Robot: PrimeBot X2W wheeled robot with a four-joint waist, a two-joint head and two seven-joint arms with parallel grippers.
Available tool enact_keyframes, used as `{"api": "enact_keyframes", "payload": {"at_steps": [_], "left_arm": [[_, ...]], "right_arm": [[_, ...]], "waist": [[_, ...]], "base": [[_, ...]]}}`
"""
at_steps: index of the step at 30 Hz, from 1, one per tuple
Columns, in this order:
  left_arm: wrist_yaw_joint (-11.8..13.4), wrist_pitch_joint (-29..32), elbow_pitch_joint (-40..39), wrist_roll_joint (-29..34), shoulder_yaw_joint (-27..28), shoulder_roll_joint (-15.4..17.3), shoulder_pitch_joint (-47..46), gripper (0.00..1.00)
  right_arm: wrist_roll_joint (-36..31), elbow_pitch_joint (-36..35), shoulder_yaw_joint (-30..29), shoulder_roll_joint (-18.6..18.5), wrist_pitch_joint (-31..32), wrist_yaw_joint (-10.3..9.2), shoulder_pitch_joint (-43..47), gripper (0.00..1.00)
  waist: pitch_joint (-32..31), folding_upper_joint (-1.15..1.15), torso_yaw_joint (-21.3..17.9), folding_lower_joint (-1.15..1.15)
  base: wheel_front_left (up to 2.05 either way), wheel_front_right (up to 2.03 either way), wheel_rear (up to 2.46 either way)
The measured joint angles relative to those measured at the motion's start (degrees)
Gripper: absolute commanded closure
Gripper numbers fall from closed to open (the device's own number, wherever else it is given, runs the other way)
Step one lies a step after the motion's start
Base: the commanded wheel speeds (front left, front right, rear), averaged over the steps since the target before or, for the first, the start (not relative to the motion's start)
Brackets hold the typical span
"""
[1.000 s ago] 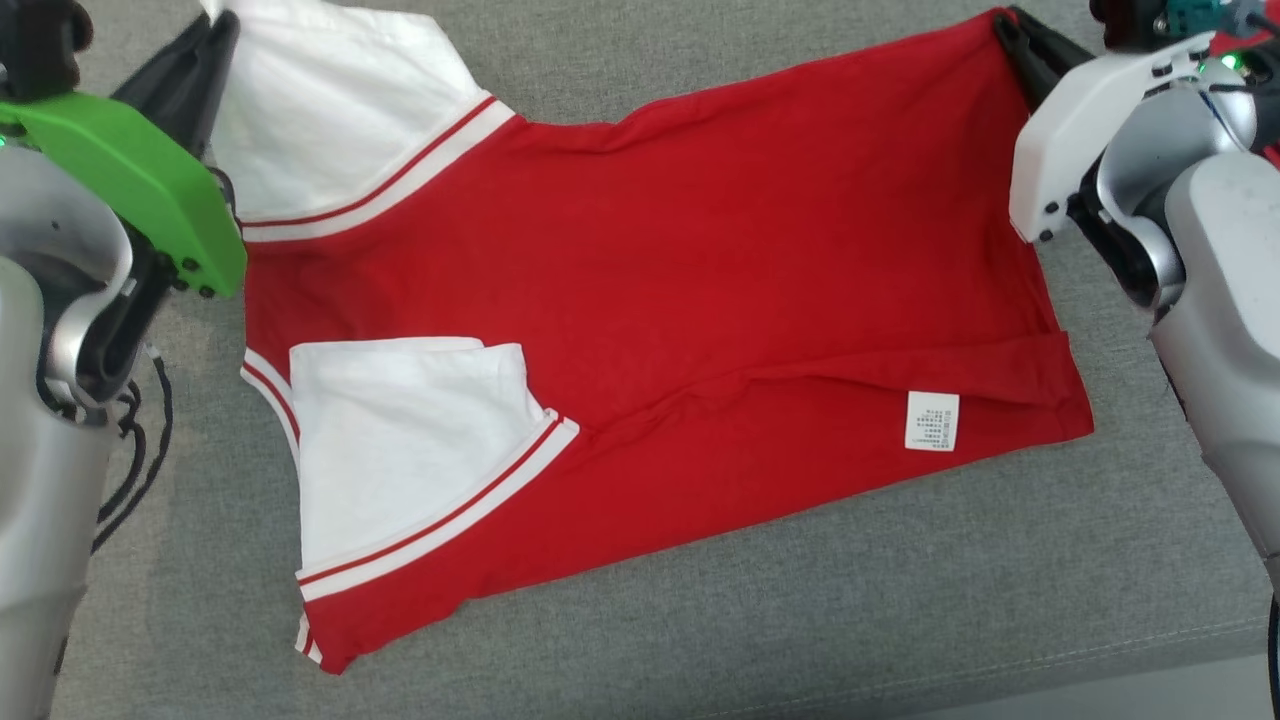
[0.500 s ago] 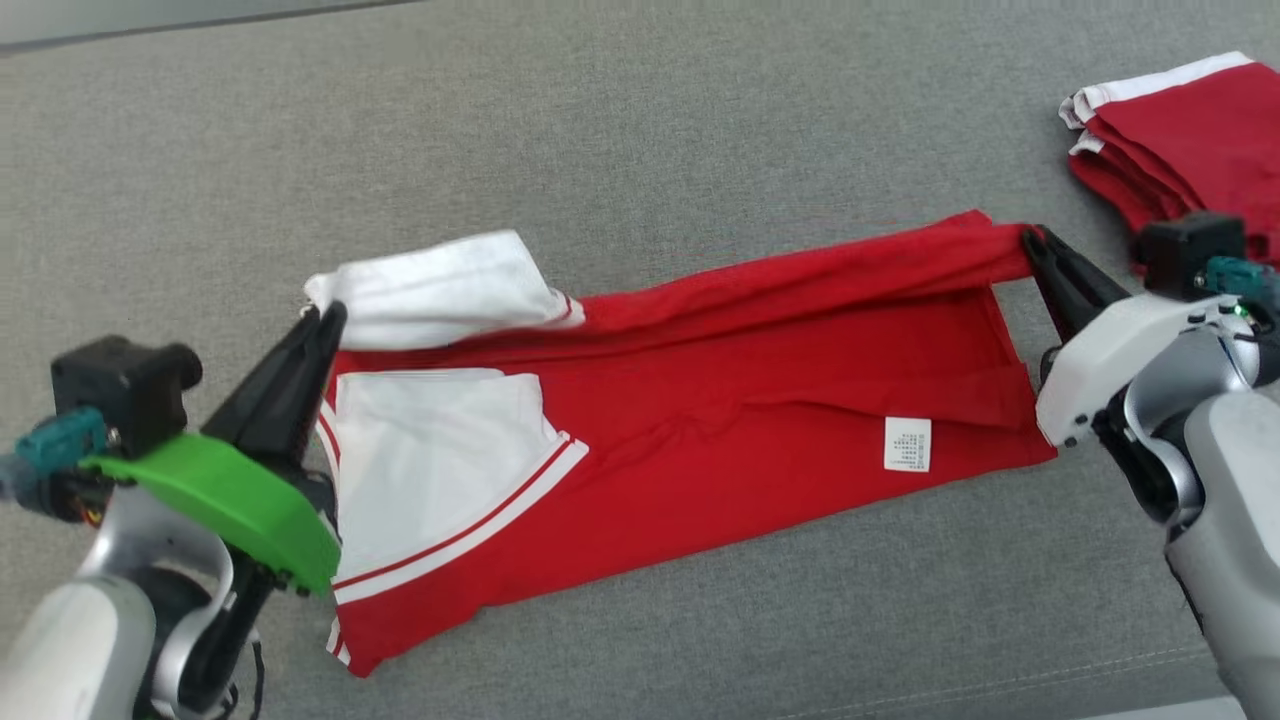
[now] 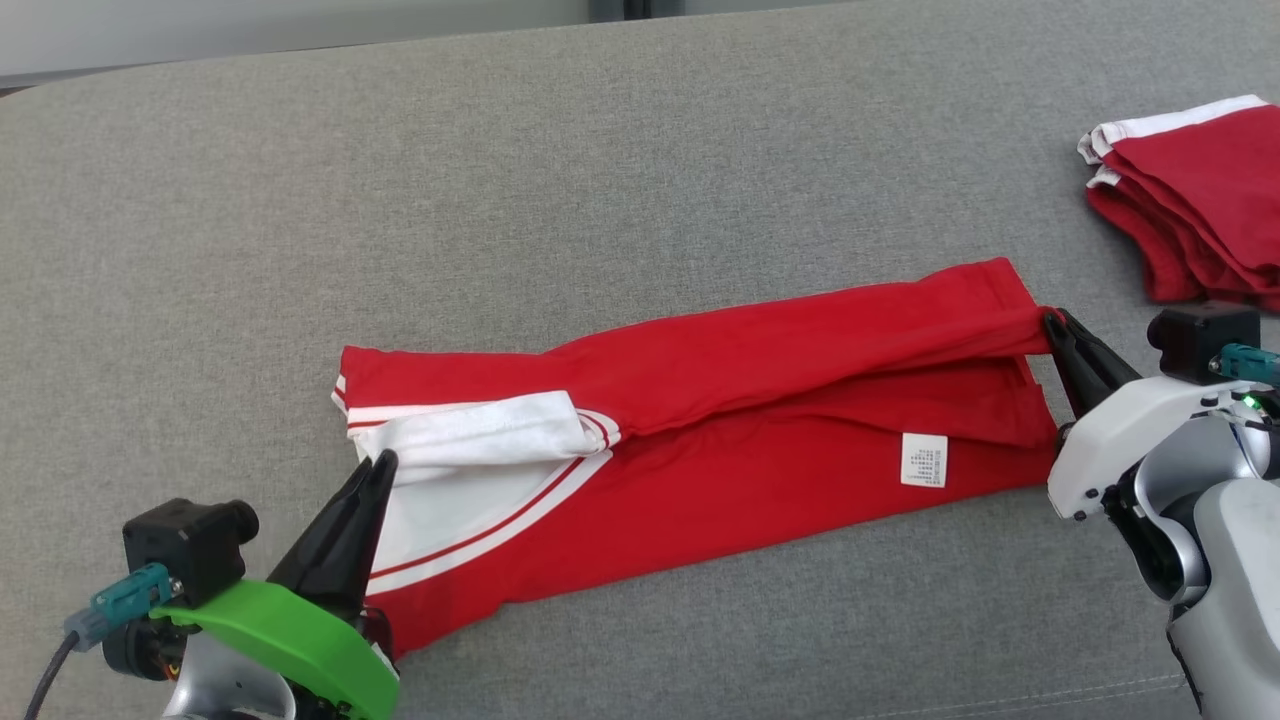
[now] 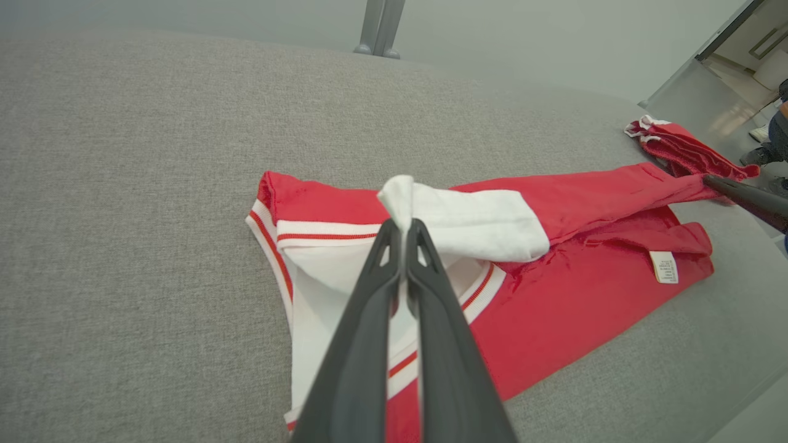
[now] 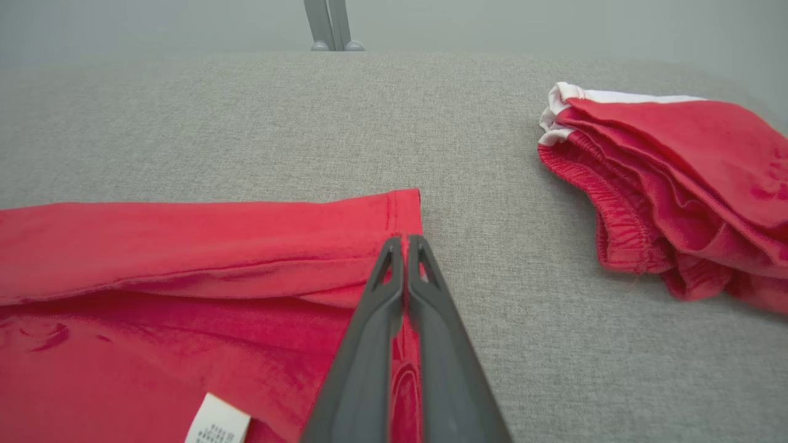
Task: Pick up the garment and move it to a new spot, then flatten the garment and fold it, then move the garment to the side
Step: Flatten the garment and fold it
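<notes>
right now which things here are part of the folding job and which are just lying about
In the job:
- red and white garment, partly folded over
- left fingers, shut on its white sleeve
- right fingers, shut on its hem corner

Lying about:
- pile of folded red clothes, at the far right of the grey surface

A: How do we find the light here?
B: Bright, even and soft, coming from above. We see faint shadows under the folds of the garment (image 3: 760,440) on the grey surface (image 3: 600,200).
A: And the sharpness?
B: The head view is crisp, the weave clear. In both wrist views we see straight edges bow toward the corners, and the far wall (image 5: 554,24) looks hazy.
</notes>
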Motion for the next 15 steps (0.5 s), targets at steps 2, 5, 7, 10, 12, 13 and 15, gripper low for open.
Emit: {"api": "enact_keyframes", "payload": {"at_steps": [2, 5, 7, 10, 12, 13, 15], "left_arm": [[0.0, -0.5, 0.7, 0.0, -0.2, -0.1, 0.7, 1.0], [0.0, -0.9, 2.2, 0.0, -0.8, -0.5, 1.5, 1.0], [0.1, -1.3, 3.4, 0.0, -1.2, -1.0, 2.2, 1.0], [0.3, -2.1, 4.8, -0.1, -1.9, -2.1, 3.2, 0.75], [0.3, -3.0, 5.7, -0.1, -2.2, -2.5, 3.9, 0.0], [0.3, -3.3, 6.2, -0.3, -2.4, -2.9, 4.4, 0.0], [0.4, -4.4, 6.4, -0.5, -2.5, -3.9, 5.2, 0.0]], "right_arm": [[-0.4, 0.2, -0.3, 0.4, 0.0, 0.0, 0.4, 1.0], [-0.6, 0.8, -0.5, 1.2, -0.2, 0.0, 0.7, 1.0], [-0.8, 1.5, -0.9, 1.6, -0.6, 0.0, 1.3, 1.0], [-1.2, 2.4, -1.8, 2.0, -1.6, 0.0, 2.0, 0.88], [-1.5, 3.1, -2.4, 2.6, -2.2, 0.0, 2.8, 0.25], [-1.6, 3.5, -2.8, 2.9, -2.6, 0.0, 3.3, 0.0], [-1.7, 3.8, -3.9, 3.5, -3.6, 0.0, 4.1, 0.0]], "waist": [[-0.1, 0.0, 0.1, 0.0], [-0.5, 0.0, 0.1, 0.0], [-1.0, 0.0, 0.1, 0.0], [-1.7, 0.0, 0.2, 0.0], [-2.2, 0.0, 0.2, 0.0], [-2.6, 0.0, 0.3, 0.0], [-3.2, 0.0, 0.4, 0.0]], "base": [[0.0, 0.0, 0.0], [0.0, 0.0, 0.0], [0.0, 0.0, 0.0], [0.0, 0.0, 0.0], [0.0, 0.0, 0.0], [0.0, 0.0, 0.0], [0.0, 0.0, 0.0]]}}
